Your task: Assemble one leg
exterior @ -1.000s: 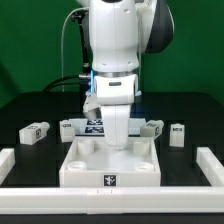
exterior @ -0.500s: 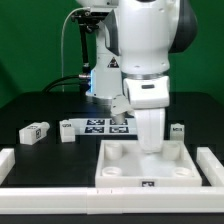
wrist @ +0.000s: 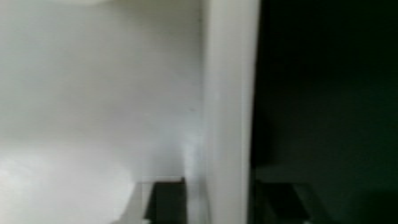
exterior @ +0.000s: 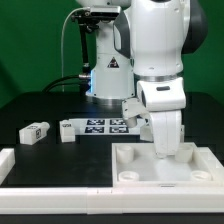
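My gripper stands low over the far rim of the large white square panel, at the exterior view's right. In the wrist view my gripper has its two dark fingers on either side of the panel's rim wall, opening to let go of it. One leg, a small white peg with a tag, lies on the black table at the exterior view's left. Another small white block sits by the left end of the marker board. Other legs are hidden behind the arm.
White border rails lie along the table's front and at the left corner. The arm's base and cable stand behind the marker board.
My gripper has moved toward the exterior view's right, and the white panel has slid along with it from the middle to the right side. The left leg has not moved.
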